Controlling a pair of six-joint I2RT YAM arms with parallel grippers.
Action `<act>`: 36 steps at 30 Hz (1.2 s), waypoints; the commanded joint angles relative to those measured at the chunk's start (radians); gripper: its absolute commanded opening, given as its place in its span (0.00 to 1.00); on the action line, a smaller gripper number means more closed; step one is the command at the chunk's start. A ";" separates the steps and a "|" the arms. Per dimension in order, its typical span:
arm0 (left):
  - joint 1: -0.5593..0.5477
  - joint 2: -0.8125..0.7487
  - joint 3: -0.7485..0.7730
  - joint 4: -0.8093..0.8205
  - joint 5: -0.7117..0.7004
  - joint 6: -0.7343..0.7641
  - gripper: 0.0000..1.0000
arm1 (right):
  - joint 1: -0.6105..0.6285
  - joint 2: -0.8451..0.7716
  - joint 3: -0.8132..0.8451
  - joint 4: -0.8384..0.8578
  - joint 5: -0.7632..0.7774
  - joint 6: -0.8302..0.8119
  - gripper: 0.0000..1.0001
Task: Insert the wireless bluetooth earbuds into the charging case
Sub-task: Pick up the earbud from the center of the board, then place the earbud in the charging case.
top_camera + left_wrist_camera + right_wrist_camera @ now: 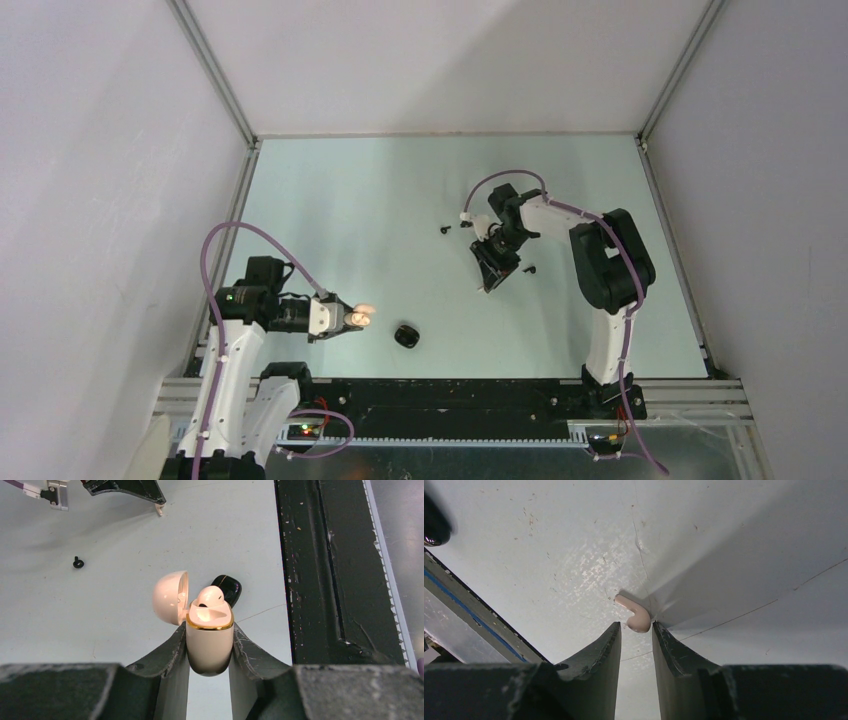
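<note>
Count for you: four earbuds, two cases, two claws.

- Cases, two. Both are smooth, glossy pebble shapes. The cream case [210,650] has a thin gold rim around its mouth, and its domed lid [167,599] is swung open to one side. The black case [229,587] lies on the table [350,200] just beyond the cream one and shows a fine gold line. You cannot tell from here whether it is open.
- Cream earbuds, two. Both are rounded, with a short stem. The seated cream earbud [210,596] sits in the cream case, its bulb poking above the gold rim. The loose cream earbud [634,614] is bent like a small hook, matte and pinkish.
- Black earbuds, two. Both are tiny and lie on the table, well apart from the cases. The far black earbud [446,229] is left of your right arm's wrist. The near black earbud [530,269] is just right of that claw.

Claws: your left claw [210,630] pinches the cream case upright by its lower body, with scuffed dark fingers [170,655] pressed on both sides. Your right claw [636,627] has its jaws a narrow slit apart. The loose cream earbud's bulb is at the tips, touching one finger. You cannot tell whether it is clamped.

The table is pale, flat and lightly scratched.
</note>
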State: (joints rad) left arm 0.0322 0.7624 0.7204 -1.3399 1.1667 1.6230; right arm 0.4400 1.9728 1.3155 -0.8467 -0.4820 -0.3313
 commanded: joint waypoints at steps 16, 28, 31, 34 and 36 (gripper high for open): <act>-0.001 -0.006 0.012 0.043 0.054 -0.021 0.02 | 0.023 -0.051 -0.005 0.083 0.082 -0.031 0.17; -0.006 0.016 0.033 0.522 0.022 -0.555 0.03 | 0.064 -0.349 0.074 0.115 0.157 -0.089 0.18; -0.022 0.043 0.069 0.576 -0.029 -0.604 0.06 | 0.087 -0.385 0.137 0.089 0.172 -0.090 0.19; -0.096 0.075 0.112 0.581 -0.084 -0.619 0.08 | 0.122 -0.428 0.210 0.078 0.196 -0.079 0.19; -0.142 0.101 0.140 0.599 -0.106 -0.648 0.08 | 0.148 -0.461 0.236 0.086 0.215 -0.071 0.19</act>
State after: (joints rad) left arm -0.0376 0.8379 0.7818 -0.8265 1.1114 1.0641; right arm 0.5442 1.5986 1.4757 -0.7628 -0.3141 -0.4023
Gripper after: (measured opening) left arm 0.328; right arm 0.210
